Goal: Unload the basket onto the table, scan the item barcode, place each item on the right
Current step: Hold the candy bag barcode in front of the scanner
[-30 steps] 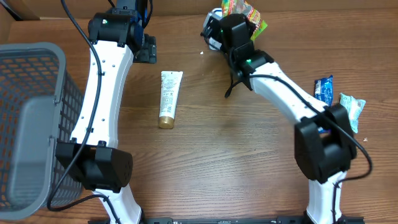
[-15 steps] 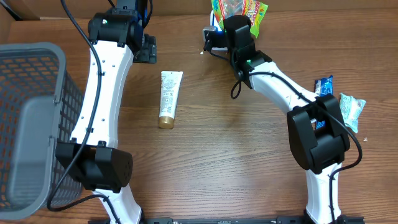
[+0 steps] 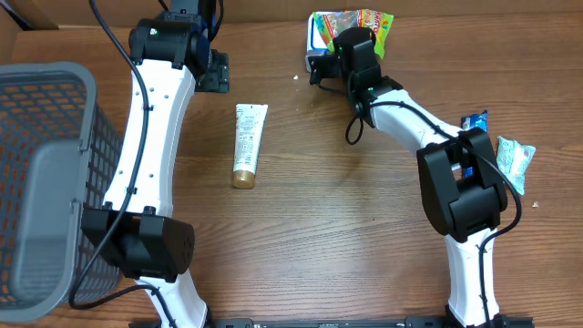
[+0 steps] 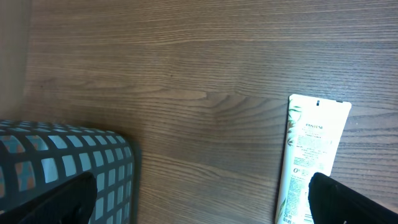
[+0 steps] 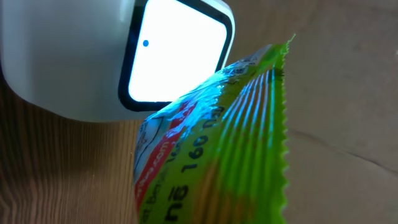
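A green snack packet (image 3: 353, 20) with a serrated edge is held at the table's far edge with my right gripper (image 3: 352, 43) shut on it. In the right wrist view the packet (image 5: 217, 149) fills the lower middle, its printed end just in front of the white scanner (image 5: 68, 62) and its bright window (image 5: 177, 59). The scanner (image 3: 315, 40) sits just left of the packet. My own right fingers are hidden behind the packet. My left gripper (image 4: 199, 211) hangs open over bare wood, its right fingertip (image 4: 348, 202) above a white tube.
A white Pantene tube (image 3: 248, 144) with a gold cap lies mid-table, also in the left wrist view (image 4: 311, 149). A grey mesh basket (image 3: 46, 109) stands at the left. A blue packet (image 3: 474, 129) and a pale green packet (image 3: 516, 160) lie at the right edge.
My right arm has lowered the green packet, bringing it up against the scanner. The left arm and the tube have not moved.
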Available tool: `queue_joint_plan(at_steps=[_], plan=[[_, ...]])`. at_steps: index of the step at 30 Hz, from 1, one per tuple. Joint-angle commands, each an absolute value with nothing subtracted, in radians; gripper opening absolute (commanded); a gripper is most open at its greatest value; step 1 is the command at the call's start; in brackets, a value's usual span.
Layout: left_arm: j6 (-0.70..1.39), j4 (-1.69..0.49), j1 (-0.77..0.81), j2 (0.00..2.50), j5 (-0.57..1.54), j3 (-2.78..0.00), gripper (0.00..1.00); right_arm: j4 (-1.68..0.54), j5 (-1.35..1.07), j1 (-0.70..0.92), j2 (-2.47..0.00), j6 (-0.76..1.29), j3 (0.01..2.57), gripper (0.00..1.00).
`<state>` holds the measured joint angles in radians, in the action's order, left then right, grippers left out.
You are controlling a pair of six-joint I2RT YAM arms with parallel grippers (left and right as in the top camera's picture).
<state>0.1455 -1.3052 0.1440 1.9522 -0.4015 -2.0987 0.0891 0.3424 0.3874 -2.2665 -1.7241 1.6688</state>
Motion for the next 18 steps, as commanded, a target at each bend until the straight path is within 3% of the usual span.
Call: queue_joint_plan(at_steps=[1, 18], plan=[[0.131, -1.304, 0.15, 1.966, -0.414, -2.098, 1.0, 0.111, 0.334, 0.377, -2.252, -1.728, 1.688, 0.04], [0.131, -1.304, 0.15, 1.966, -0.414, -2.098, 1.0, 0.111, 0.332, 0.371, -2.252, -1.722, 1.688, 0.04]])
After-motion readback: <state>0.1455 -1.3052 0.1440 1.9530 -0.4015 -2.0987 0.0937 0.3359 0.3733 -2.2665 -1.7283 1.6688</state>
